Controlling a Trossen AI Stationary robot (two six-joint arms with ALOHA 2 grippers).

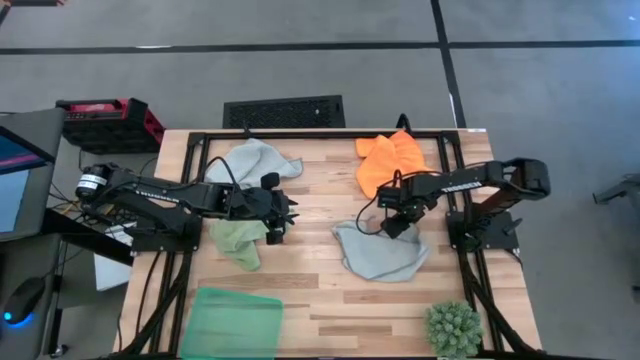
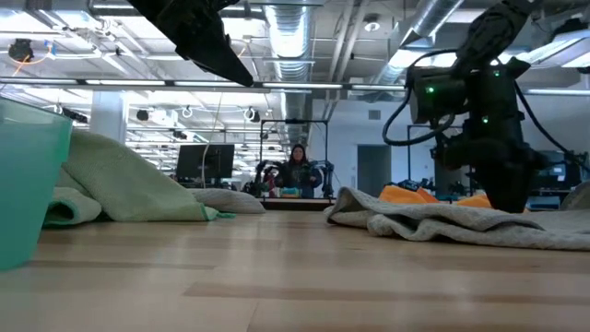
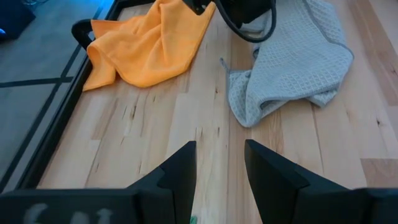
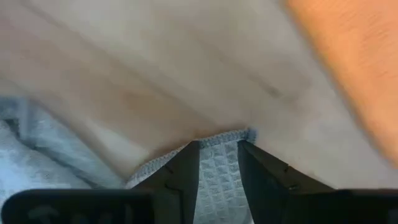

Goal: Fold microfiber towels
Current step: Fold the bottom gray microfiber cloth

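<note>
Grey-blue towel (image 1: 381,255) corner points between right claw (image 4: 219,163).

Pale blond wooden plank desk (image 1: 320,290), streaked with darker grain and framed in black rails. Bright orange crumpled microfiber towel (image 1: 390,160), plain and unpatterned. Pale grey-blue rumpled microfiber towel (image 1: 380,255), woven in a small waffle grid with a stitched hem. Second pale grey-blue soft towel (image 1: 258,160) of the same shade. Light green bunched microfiber towel (image 1: 238,240), paler than the translucent darker green rectangular tray (image 1: 232,322). Small spiky plant (image 1: 453,328), mottled green. Matte black fingers (image 3: 180,171) on dark arms. Grey floor (image 1: 540,90) crossed by dark lines; red and black crate (image 1: 110,120) beside the desk.
</note>
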